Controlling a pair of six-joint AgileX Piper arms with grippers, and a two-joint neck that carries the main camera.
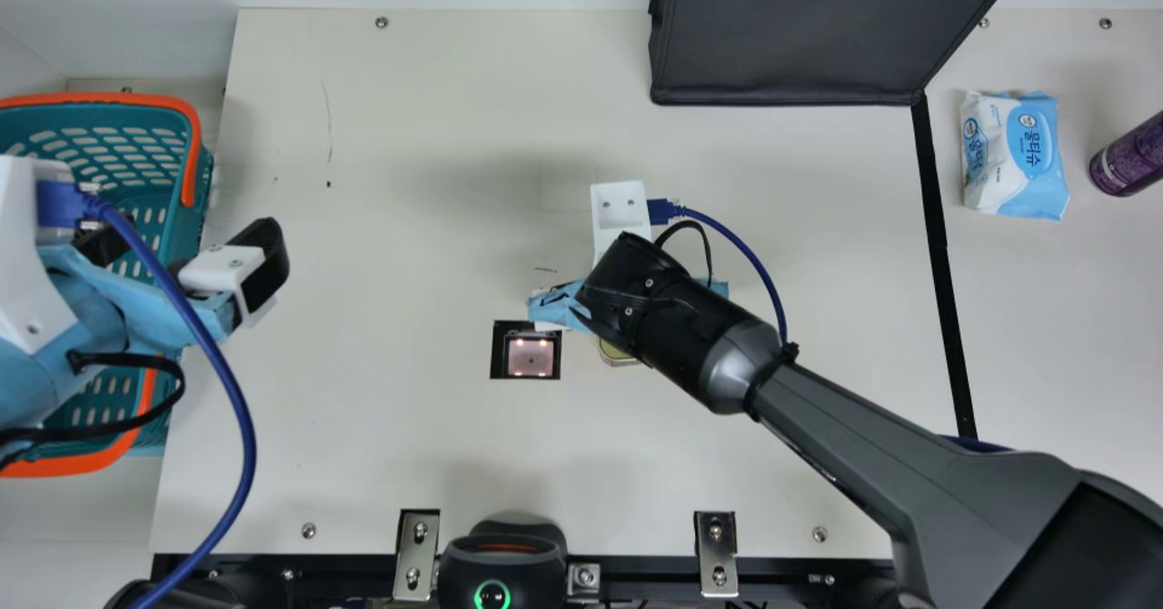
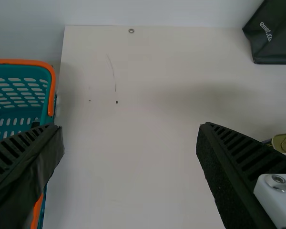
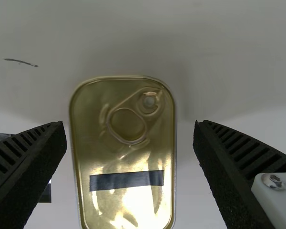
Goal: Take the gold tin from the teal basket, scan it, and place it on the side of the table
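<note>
On the cream table [image 1: 409, 445], gold tin [image 3: 100, 152]: was laid flat, just beside the lit scanner window [image 1: 531, 356].
Right gripper [image 1: 556, 304]: was held over the gold tin, fingers parted.
Left gripper [image 1: 193, 232]: was held over the inner rim of the teal basket [image 1: 195, 214], fingers parted.
Dark bag [image 1: 790, 54]: was stood at the far edge.
Wipes pack [image 1: 1015, 154]: was laid near a purple can [image 1: 1129, 156].

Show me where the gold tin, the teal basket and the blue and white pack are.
Gold tin [image 3: 124, 157]: right wrist view, middle of its lid.
Teal basket [image 1: 100, 118]: main view, wall just below the orange rim.
Blue and white pack [image 1: 1016, 154]: main view, middle of its upper face.
</note>
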